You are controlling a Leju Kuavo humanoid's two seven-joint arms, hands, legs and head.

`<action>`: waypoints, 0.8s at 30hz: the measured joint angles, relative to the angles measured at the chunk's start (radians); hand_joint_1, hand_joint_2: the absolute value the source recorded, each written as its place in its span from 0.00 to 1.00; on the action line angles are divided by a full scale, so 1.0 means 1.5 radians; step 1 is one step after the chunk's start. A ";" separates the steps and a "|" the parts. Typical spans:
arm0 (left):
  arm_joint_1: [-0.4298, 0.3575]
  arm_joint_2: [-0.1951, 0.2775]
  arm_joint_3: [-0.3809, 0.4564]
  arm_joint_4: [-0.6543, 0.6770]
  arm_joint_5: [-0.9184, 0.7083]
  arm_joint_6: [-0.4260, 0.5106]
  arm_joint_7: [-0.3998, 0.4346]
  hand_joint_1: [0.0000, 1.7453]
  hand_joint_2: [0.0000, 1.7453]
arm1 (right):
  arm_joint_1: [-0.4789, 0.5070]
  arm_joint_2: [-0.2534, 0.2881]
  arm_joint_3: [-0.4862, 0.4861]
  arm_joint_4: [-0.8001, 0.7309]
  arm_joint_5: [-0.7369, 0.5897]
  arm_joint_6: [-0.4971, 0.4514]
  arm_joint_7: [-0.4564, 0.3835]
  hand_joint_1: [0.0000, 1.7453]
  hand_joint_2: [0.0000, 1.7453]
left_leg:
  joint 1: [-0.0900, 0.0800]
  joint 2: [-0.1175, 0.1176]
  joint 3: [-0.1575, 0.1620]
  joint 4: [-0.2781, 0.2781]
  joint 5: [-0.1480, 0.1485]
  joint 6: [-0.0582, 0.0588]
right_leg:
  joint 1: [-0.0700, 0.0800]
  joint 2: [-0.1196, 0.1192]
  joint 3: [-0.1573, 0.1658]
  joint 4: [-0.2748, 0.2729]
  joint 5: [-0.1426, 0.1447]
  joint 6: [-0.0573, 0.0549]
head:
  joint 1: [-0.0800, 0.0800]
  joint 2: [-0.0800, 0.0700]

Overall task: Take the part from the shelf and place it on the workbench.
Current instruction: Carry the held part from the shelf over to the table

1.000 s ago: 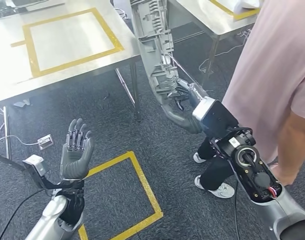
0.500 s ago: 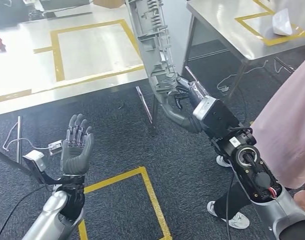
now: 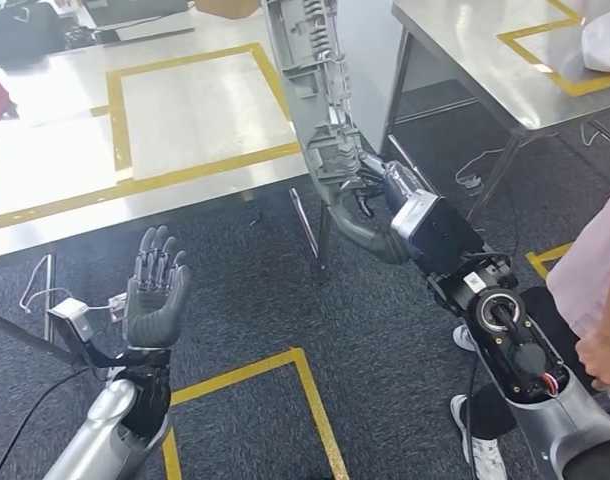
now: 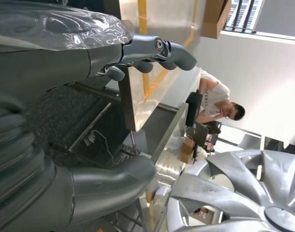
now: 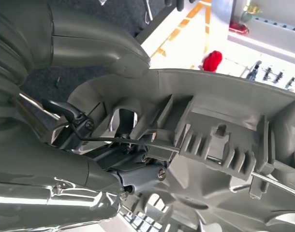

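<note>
One part (image 3: 317, 90) is already in hand: your right hand (image 3: 362, 205) grips the lower end of the long grey ribbed plastic piece, fingers (image 5: 102, 181) wrapped through its openings as the right wrist view shows, and the part rises from the middle of the frame to the top edge, leaning across the near edge of the steel counter (image 3: 53, 160) in the upper left. You can judge the carrying step to be under way, with the placing not yet done, since the part hangs in the air and rests on nothing. Your left hand (image 3: 155, 295) stands at lower left, palm up, fingers apart and holding nothing. Next, you need to bring the part over the yellow-taped rectangle (image 3: 189, 105) on that counter and lower it flat before letting go. Mind the person (image 3: 592, 280) at the right edge, close to your right arm.
</note>
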 joint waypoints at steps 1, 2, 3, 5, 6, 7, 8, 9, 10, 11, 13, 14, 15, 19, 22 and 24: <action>0.000 0.000 0.000 0.000 0.000 0.000 0.000 0.00 1.00 | 0.000 0.000 0.000 0.000 0.000 0.000 -0.001 1.00 1.00 | 0.004 0.002 -0.025 0.032 -0.016 -0.004 | -0.001 0.000 0.001 0.000 -0.003 0.000 | -0.001 0.000; 0.001 0.001 0.000 0.000 0.000 0.000 0.000 0.00 1.00 | 0.001 0.000 0.000 0.000 0.000 0.000 -0.001 1.00 1.00 | 0.008 0.004 -0.040 0.044 -0.019 -0.007 | -0.002 0.000 0.002 0.000 -0.005 0.002 | -0.001 0.000; 0.001 0.001 0.000 0.001 0.000 0.000 0.000 0.00 1.00 | 0.001 0.000 0.000 0.000 0.000 0.000 -0.001 1.00 1.00 | 0.011 0.005 -0.042 0.029 -0.006 -0.009 | -0.003 0.000 0.005 0.001 -0.007 0.003 | -0.002 0.000; 0.000 0.001 0.000 0.001 0.000 0.000 0.000 0.00 1.00 | 0.001 0.000 0.000 0.000 0.000 0.000 -0.001 1.00 1.00 | 0.014 0.006 -0.010 -0.061 0.052 -0.010 | -0.005 0.001 0.011 0.001 -0.011 0.008 | -0.004 0.000; -0.001 0.001 0.000 0.001 0.000 0.000 0.000 0.00 1.00 | 0.001 0.000 0.000 0.000 0.000 0.000 -0.001 1.00 1.00 | 0.014 0.007 0.009 -0.113 0.076 -0.008 | -0.005 0.001 0.013 0.002 -0.013 0.010 | -0.005 0.000; -0.003 0.001 0.000 0.001 0.000 0.000 0.000 0.00 1.00 | 0.001 0.000 0.000 0.000 0.000 0.000 -0.001 1.00 1.00 | 0.013 0.008 0.024 -0.150 0.090 -0.004 | -0.004 0.001 0.014 0.003 -0.015 0.014 | -0.006 0.000; -0.004 0.001 0.000 0.001 0.000 0.000 0.000 0.00 1.00 | 0.001 0.000 -0.001 0.000 0.000 0.000 -0.002 1.00 1.00 | 0.011 0.008 0.032 -0.170 0.097 0.001 | -0.004 0.001 0.014 0.003 -0.017 0.017 | -0.006 0.000; -0.004 0.000 0.000 0.001 0.000 0.000 0.000 0.00 1.00 | 0.000 0.000 -0.001 0.000 0.000 0.000 -0.002 1.00 1.00 | 0.011 0.008 0.034 -0.178 0.098 0.003 | -0.002 0.001 0.013 0.005 -0.021 0.018 | -0.006 0.000; -0.004 0.000 0.000 0.001 0.000 0.000 0.000 0.00 1.00 | 0.001 0.000 -0.001 0.000 0.000 -0.001 -0.002 1.00 1.00 | 0.011 0.007 0.035 -0.177 0.100 0.004 | -0.001 0.000 0.013 0.005 -0.024 0.014 | -0.005 0.000; -0.004 0.000 0.000 0.001 0.001 0.000 0.000 0.00 1.00 | 0.001 0.000 -0.001 0.000 0.000 0.000 -0.002 1.00 1.00 | 0.011 0.005 0.036 -0.177 0.103 0.004 | -0.001 0.000 0.014 0.006 -0.027 0.008 | -0.004 0.000; -0.004 -0.002 0.000 0.001 0.001 0.000 0.001 0.00 1.00 | 0.002 0.000 -0.001 0.000 -0.001 0.000 -0.002 1.00 1.00 | 0.010 0.004 0.037 -0.178 0.103 0.005 | 0.000 -0.001 0.015 0.006 -0.027 -0.004 | -0.001 0.000; -0.004 -0.003 0.000 0.002 0.001 0.000 0.001 0.00 1.00 | 0.002 0.001 -0.001 -0.001 -0.001 0.000 -0.002 1.00 1.00 | 0.009 0.003 0.037 -0.178 0.103 0.007 | -0.001 -0.002 0.016 0.004 -0.026 -0.003 | 0.000 0.000; -0.004 -0.003 0.000 0.002 0.001 0.000 0.001 0.00 1.00 | 0.002 0.001 -0.002 -0.001 -0.001 0.000 -0.002 1.00 1.00 | 0.008 0.002 0.037 -0.177 0.103 0.009 | -0.002 -0.002 0.018 0.002 -0.025 0.000 | 0.001 0.000; -0.004 -0.002 0.000 0.003 0.001 0.003 0.001 0.00 1.00 | 0.002 0.001 -0.002 -0.001 -0.001 0.000 -0.002 1.00 1.00 | 0.004 0.002 0.037 -0.171 0.098 0.019 | -0.006 -0.003 0.022 -0.002 -0.022 0.026 | 0.002 0.000; -0.004 -0.002 0.000 0.003 0.001 0.006 0.001 0.00 1.00 | 0.003 0.001 -0.002 -0.001 -0.001 0.000 -0.002 1.00 1.00 | 0.002 0.002 0.037 -0.168 0.095 0.024 | -0.009 -0.003 0.024 -0.002 -0.023 0.038 | 0.001 0.000; -0.004 -0.001 0.000 0.003 0.001 0.007 0.001 0.00 1.00 | 0.004 0.001 -0.002 -0.002 -0.001 0.000 -0.002 1.00 1.00 | 0.002 0.002 0.038 -0.169 0.094 0.028 | -0.010 -0.003 0.026 -0.003 -0.024 0.043 | 0.001 0.000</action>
